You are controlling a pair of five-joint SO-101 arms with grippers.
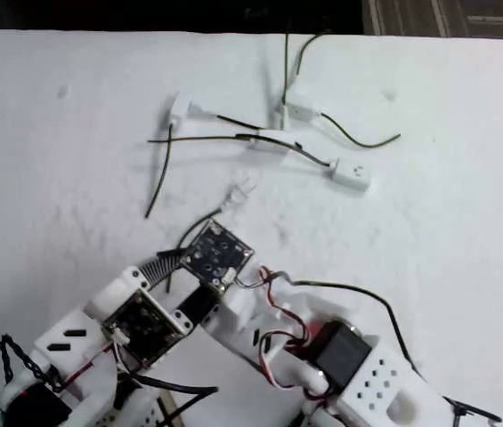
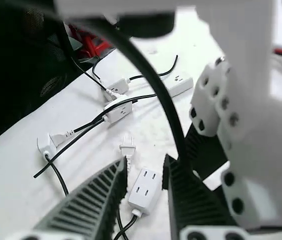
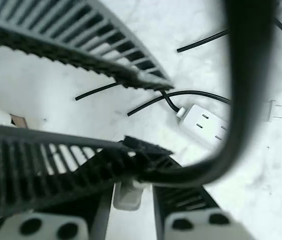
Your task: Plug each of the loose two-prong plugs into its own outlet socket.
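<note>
High view. Two arms cross at the near edge of the table [image 1: 46, 205]. A black camera block [image 1: 218, 252] covers their tips, so nothing underneath can be read here. The loose plug [image 1: 244, 191] lies on the table just past that block. The far socket [image 1: 351, 173] and a tangle of cords [image 1: 233, 138] lie well beyond it.

Left wrist view. The left gripper [image 2: 145, 160] is spread open, with its fingers [image 2: 98, 200] on either side of the near socket [image 2: 144, 187]. That socket lies flat on the table between them, slots up, its cord running back toward the wrist. I cannot tell whether either finger touches it. The loose plug sits just beyond the fingertips, prongs pointing away from the gripper. The other arm's white body [image 2: 235, 100] crowds in alongside and cuts off the table there. A thick black cable [image 2: 150, 75] arcs across the foreground.

Right wrist view. Right gripper [image 3: 129, 182]: I cannot tell whether it is open or closed. A small white piece [image 3: 128, 197] sits close in front of it and cannot be identified. The left gripper's two ribbed fingers cross in front, held apart. The near socket lies just past their tips, with the loose plug beyond it, beside a blurred cable loop that hides part of the table.
</note>
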